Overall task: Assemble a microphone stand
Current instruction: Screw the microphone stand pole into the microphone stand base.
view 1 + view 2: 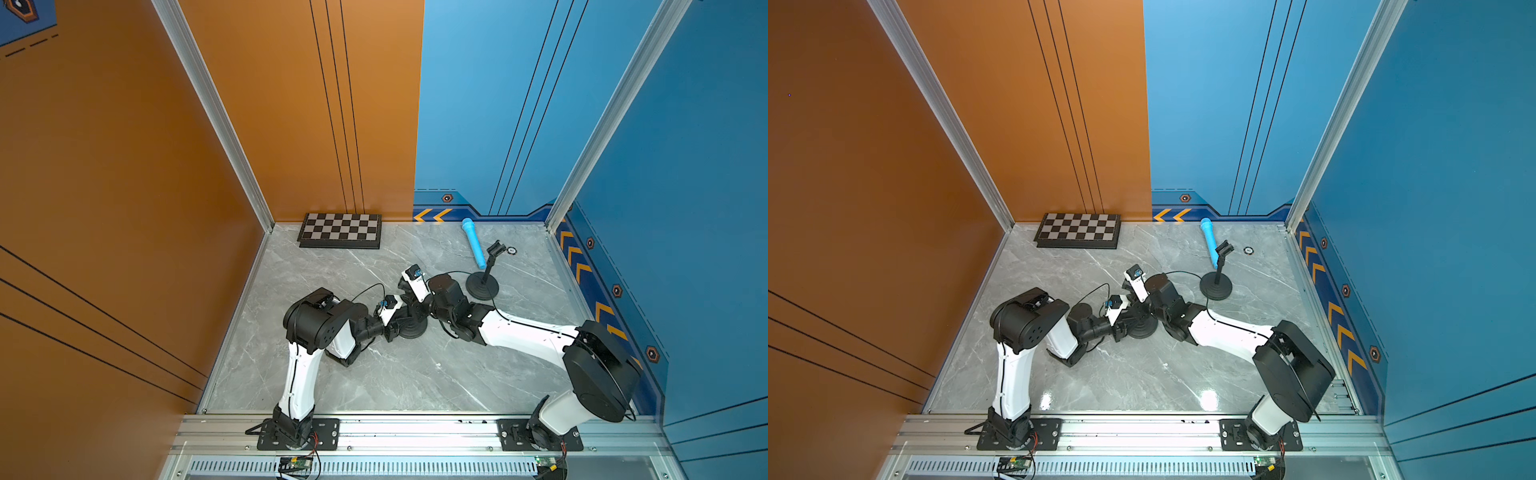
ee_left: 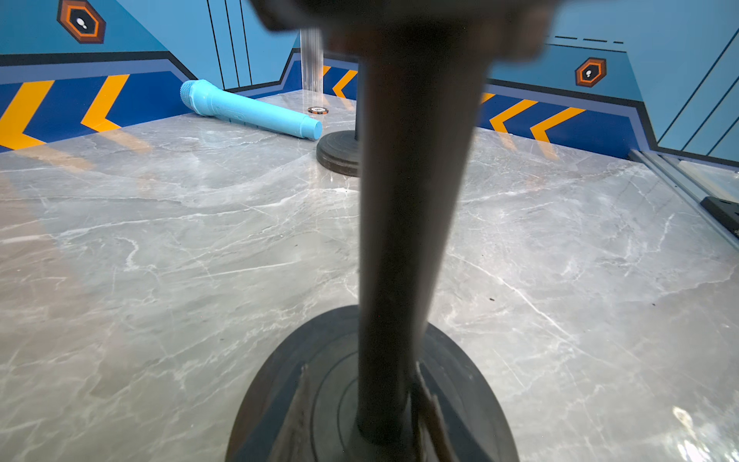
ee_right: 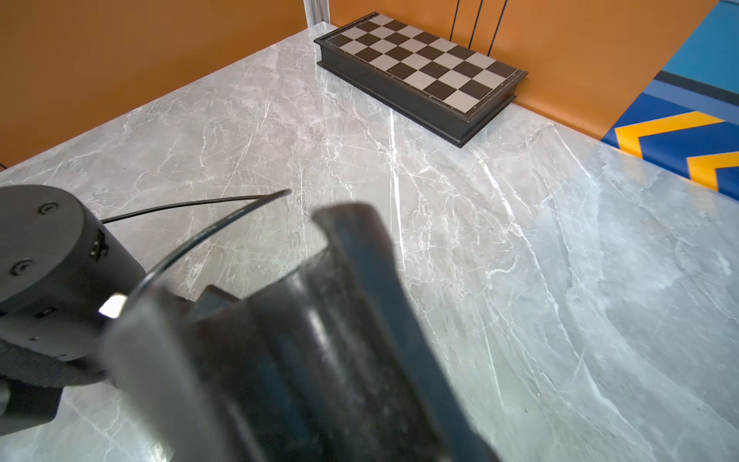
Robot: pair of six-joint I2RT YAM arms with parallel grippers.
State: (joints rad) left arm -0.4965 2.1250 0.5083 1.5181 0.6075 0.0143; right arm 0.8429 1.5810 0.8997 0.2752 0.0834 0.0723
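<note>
A black round stand base [image 1: 412, 330] sits mid-table with a black pole [image 2: 396, 240] rising from it. My left gripper [image 1: 398, 328] comes in low from the left. Its fingers [image 2: 424, 396] sit on either side of the pole's foot, part open. My right gripper [image 1: 411, 307] reaches in from the right and is shut on the black clip [image 3: 352, 248] at the pole's top. A blue microphone [image 1: 473, 243] lies on the table at the back right. Next to it stands a second black stand [image 1: 482, 286], complete with clip [image 1: 496, 248].
A folded chessboard [image 1: 340, 230] lies against the back wall at the left. A small round token [image 1: 512, 250] lies beyond the second stand. Orange and blue walls close the table [image 1: 395, 374] on three sides. A black cable [image 3: 224, 224] arcs over the left arm.
</note>
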